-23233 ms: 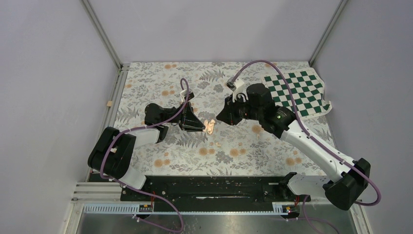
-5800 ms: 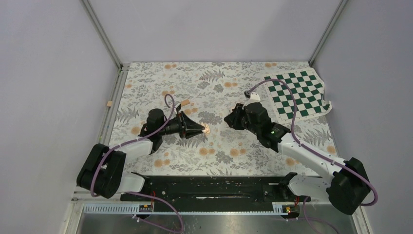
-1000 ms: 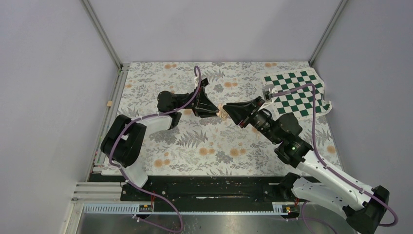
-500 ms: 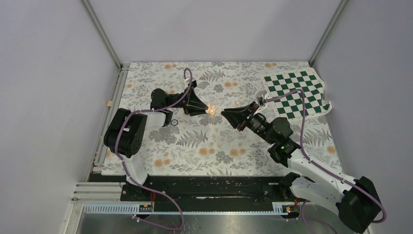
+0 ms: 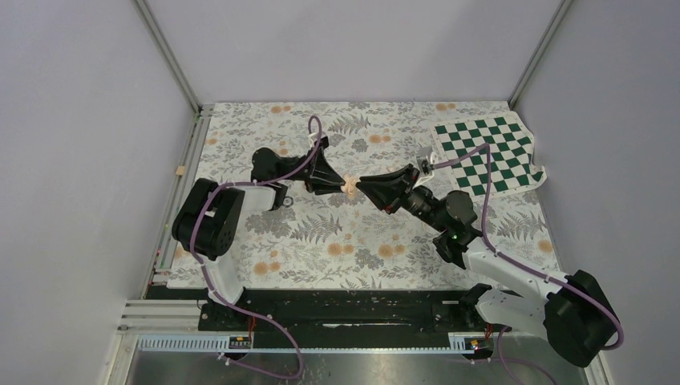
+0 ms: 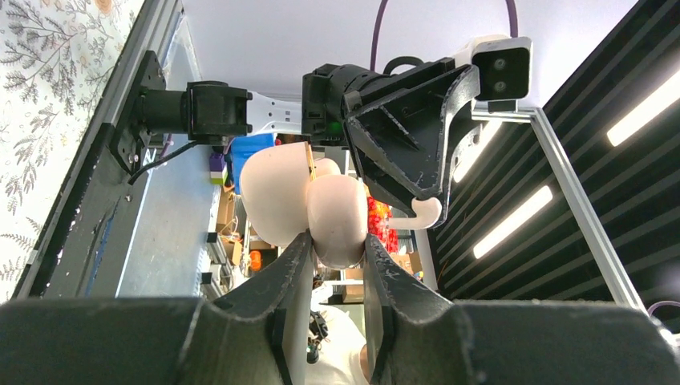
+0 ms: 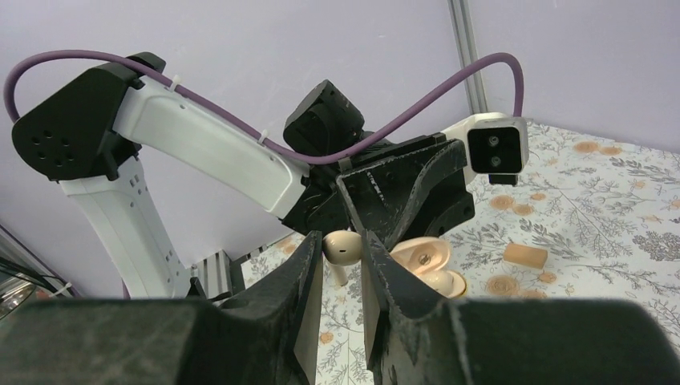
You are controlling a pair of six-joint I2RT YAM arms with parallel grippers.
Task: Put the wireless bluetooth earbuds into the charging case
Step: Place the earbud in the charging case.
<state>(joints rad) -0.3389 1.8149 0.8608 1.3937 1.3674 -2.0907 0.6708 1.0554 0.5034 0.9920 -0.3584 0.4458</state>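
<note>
Step in hand: inserting an earbud, done in the air with both claws tip to tip above the floral counter (image 5: 321, 249).
Left claw (image 6: 337, 241): clamped on the charging case (image 6: 333, 215), one finger on each side of its rounded body. The lid is swung open and the open side is turned toward the other arm.
Right claw (image 7: 341, 241): pinched shut on one earbud (image 7: 340, 248), bulb between the pads and stem hanging below them.
Earbud relative to the case: just beside the case's open face, with a small gap visible in the right wrist view. By my reading it is not yet in a hollow.
Other earbud: cannot tell. The inside of the case is too small and too hidden to show whether one is already seated.
Case whereabouts: lifted off the counter, in the left claw.
Around the case: the checkered cloth (image 5: 489, 152) lies well off on the right arm's side of it. A tan block (image 7: 525, 257) lies on the counter beyond it.
Next move calls for: lining the stem up with the case's socket, then a short, slow push while the left claw keeps the case from turning.
Likely trouble: a slightly tilted stem could catch the rim and twist the bud in the pads, or nudge the case.
</note>
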